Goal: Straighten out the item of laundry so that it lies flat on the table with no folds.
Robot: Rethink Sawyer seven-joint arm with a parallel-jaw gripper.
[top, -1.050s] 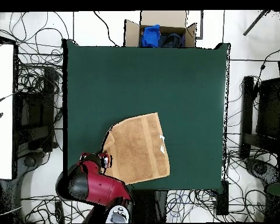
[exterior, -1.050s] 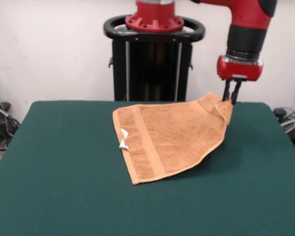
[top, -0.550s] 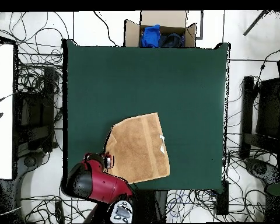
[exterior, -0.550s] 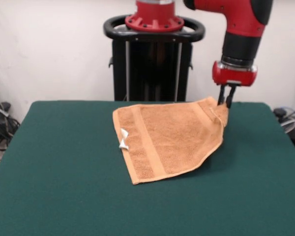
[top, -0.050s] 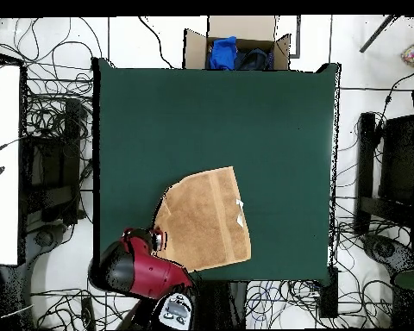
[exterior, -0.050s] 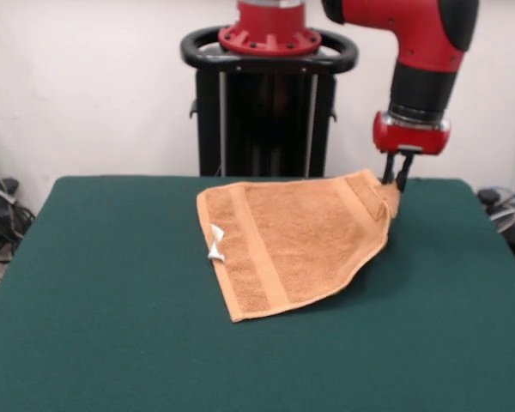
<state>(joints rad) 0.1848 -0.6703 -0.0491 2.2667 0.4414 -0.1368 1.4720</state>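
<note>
A dark green surface (exterior, -0.050s: 94,283) stands before a white wall, with cables on the floor around it and a cardboard box (top, -0.050s: 236,47) at one edge. The towel (exterior, -0.050s: 296,240) lies near the robot's side, one corner pinched in the claw (exterior, -0.050s: 394,178).

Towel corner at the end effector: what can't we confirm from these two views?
- Grip: in the front view the end effector meets the towel at its raised corner, but the tips are too small to show whether they pinch cloth.
- Same corner, overhead view: the red arm covers it.
- Underside of the lifted edge: front view, hidden by the towel itself, so any fold beneath is unknown.
- White tag: too small to read.
</note>
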